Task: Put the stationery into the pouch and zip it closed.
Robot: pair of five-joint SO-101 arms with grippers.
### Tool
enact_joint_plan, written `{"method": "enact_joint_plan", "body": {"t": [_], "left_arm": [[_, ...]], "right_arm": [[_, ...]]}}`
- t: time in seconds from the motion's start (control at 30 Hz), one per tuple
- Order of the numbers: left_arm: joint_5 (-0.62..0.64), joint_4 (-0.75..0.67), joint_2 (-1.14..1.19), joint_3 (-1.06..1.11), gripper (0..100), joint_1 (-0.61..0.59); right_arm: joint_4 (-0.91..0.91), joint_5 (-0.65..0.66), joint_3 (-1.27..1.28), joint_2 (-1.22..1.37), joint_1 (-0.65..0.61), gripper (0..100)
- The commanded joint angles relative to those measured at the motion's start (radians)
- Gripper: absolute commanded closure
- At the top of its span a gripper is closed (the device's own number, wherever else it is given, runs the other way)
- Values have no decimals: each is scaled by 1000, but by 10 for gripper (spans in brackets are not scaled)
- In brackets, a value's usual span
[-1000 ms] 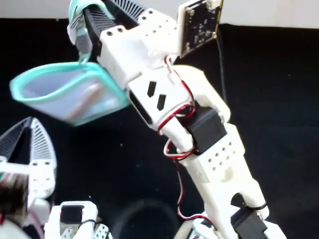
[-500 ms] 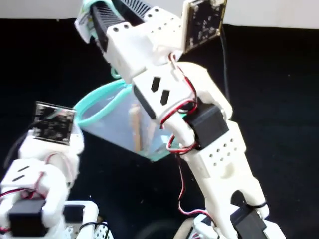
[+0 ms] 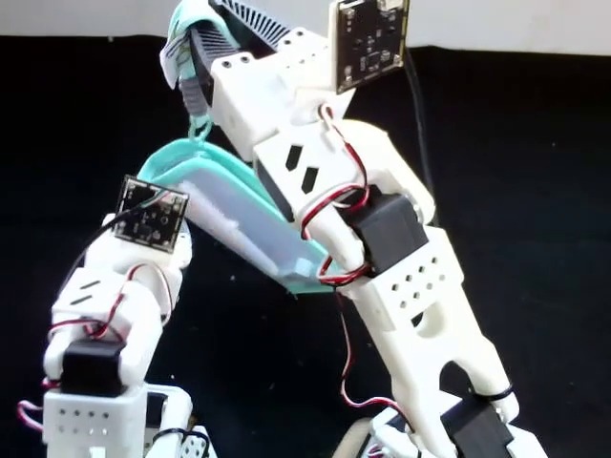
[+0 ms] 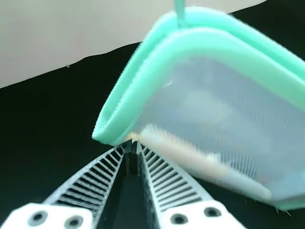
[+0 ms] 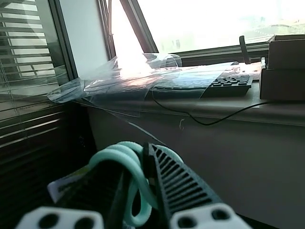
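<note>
- Pouch [image 3: 250,227] hangs in the air over the bench [image 3: 535,191], with stationery [image 4: 190,153] already inside; I cannot tell whether the zip is fully shut.
- Right fingers [image 5: 177,182] clamp its loop [image 5: 129,164] and hold it up.
- Left fingers [image 4: 163,177] are pressed together at a pouch corner. What they pinch is unclear.

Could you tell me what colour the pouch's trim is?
Mint-green pouch trim, clearest in left wrist view.

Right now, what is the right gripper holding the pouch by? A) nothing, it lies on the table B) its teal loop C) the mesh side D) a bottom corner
B: the right wrist view shows the teal loop clamped in the right gripper, with the pouch hanging below it.
</note>
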Motion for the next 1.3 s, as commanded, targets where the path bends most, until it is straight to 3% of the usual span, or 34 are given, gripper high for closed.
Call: {"method": "enact_joint_plan", "body": {"t": [0.0,0.2,0.57,0.83,1.03,1.27], "left_arm": [[8,-87,-12,41,990,13],[8,-103,-12,54,990,10],[8,-348,-10,125,990,59],[8,-359,-10,127,990,64],[8,-348,-15,117,990,27],[8,-61,-19,-16,987,-31]], "right_arm": [[-4,-5,-7,-58,8,992],[-4,-5,1,-125,7,992],[58,-5,-1,-209,5,992],[153,-8,4,-213,-8,992],[163,-9,5,-213,-8,992],[232,-9,5,-213,-10,992]]}}
